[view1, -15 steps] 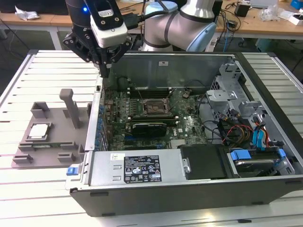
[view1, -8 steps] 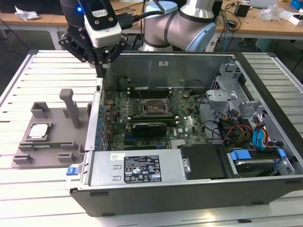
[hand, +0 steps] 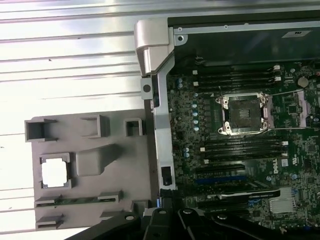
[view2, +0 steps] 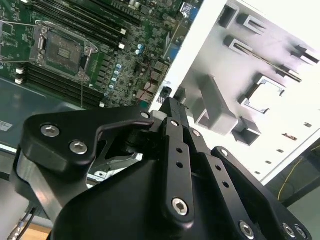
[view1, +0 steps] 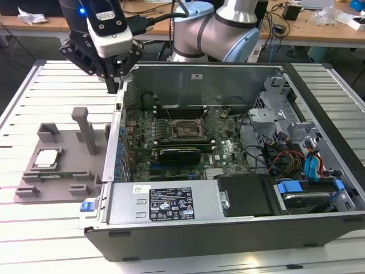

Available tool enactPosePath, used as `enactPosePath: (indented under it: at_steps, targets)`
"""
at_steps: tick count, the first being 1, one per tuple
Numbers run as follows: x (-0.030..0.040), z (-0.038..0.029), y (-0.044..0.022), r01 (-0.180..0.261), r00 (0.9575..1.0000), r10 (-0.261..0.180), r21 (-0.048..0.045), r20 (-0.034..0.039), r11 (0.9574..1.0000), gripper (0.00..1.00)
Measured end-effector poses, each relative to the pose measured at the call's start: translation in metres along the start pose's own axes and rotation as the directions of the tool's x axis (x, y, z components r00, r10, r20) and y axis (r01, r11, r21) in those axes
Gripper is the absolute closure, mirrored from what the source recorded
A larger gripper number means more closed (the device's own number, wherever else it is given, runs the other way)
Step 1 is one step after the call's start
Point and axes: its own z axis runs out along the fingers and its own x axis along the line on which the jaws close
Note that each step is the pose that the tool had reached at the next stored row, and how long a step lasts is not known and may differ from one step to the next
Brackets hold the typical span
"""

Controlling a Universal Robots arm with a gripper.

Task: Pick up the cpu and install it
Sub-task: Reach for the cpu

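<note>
Gripper (view1: pixel 116 85) hangs over the case (view1: pixel 171 228) wall, fingers look together and empty (poor angle), cpu (view1: pixel 47 158) flat in its tray (view1: pixel 34 188) pocket, well off toward the exterior view's left of it, socket (view1: pixel 185 130) opposite side.

In the exterior view, the cpu (view1: pixel 47 158) is silvery-grey with a pale rim. It sits on a matte grey fixture tray (view1: pixel 74 172) at the exterior view's left. The table (view1: pixel 34 228) is white, striped by its slats. The motherboard (view1: pixel 225 151) is dark green, with a silvery socket frame (view1: pixel 185 130). The gripper (view1: pixel 116 85) is black, and the arm (view1: pixel 228 28) is silver and pale blue.
</note>
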Motion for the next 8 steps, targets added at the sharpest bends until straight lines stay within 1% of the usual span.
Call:
enactPosePath:
  at_steps: [4, 8]
  targets:
    - [0.0064, -0.0002, -0.0005, 0.0, 1.0, 0.0, 0.0, 0.0, 1.0, 0.89]
    - [0.0114, -0.0003, -0.0009, 0.0, 1.0, 0.0, 0.0, 0.0, 1.0, 0.89]
